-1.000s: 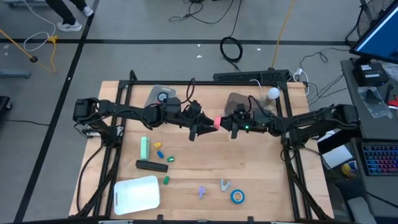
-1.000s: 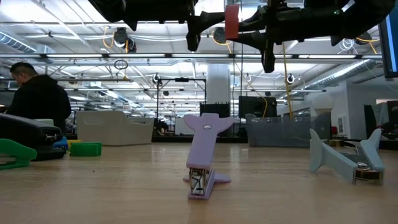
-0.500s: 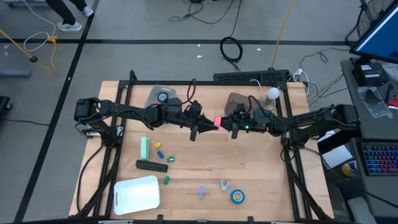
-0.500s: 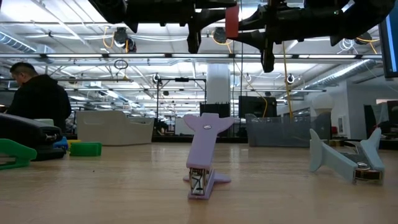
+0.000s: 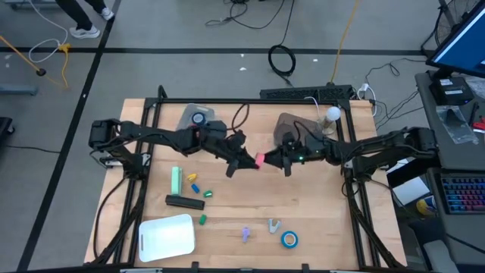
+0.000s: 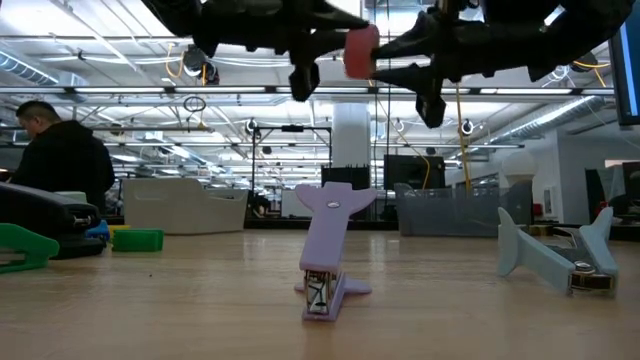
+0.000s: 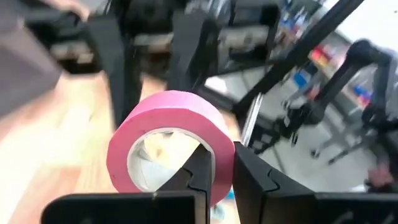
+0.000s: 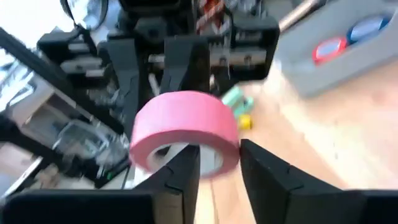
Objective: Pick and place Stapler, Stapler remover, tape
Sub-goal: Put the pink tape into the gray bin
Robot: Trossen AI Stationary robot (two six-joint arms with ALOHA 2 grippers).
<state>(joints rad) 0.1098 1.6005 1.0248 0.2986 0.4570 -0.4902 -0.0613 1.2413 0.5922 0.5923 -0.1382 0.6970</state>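
Observation:
A pink-red tape roll [image 5: 259, 160] hangs high over the table's middle, between my two grippers. My left gripper [image 5: 247, 161] reaches it from the left and is shut on it. My right gripper [image 5: 273, 160] faces it from the right, open, with one finger on each side of the roll's wall [image 8: 219, 155]. A black stapler [image 5: 185, 201] lies on the table at the near left. A purple staple remover [image 5: 246, 233] and a grey-blue one [image 5: 273, 225] stand near the front edge, beside a blue tape roll [image 5: 289, 240]. My left gripper pinches the roll's wall [image 7: 219, 144] between its two fingers, one finger inside the ring's hole and one outside. The fingers come roughly level from the table's left. The roll [image 6: 360, 52] is lifted clear, tilted, high above the table.
A white tray [image 5: 167, 236] lies at the near left. A green block [image 5: 176, 180] and small coloured bits [image 5: 195, 184] lie near the stapler. Two grey bins [image 5: 195, 117], [image 5: 286, 125] stand at the back. A person [image 6: 60, 160] shows in the room beyond.
The roll has moved a little toward the table's near edge and left, and has gone from standing edge-on to tilted. Both grippers have moved the same way with it, and my left gripper has tipped downward.

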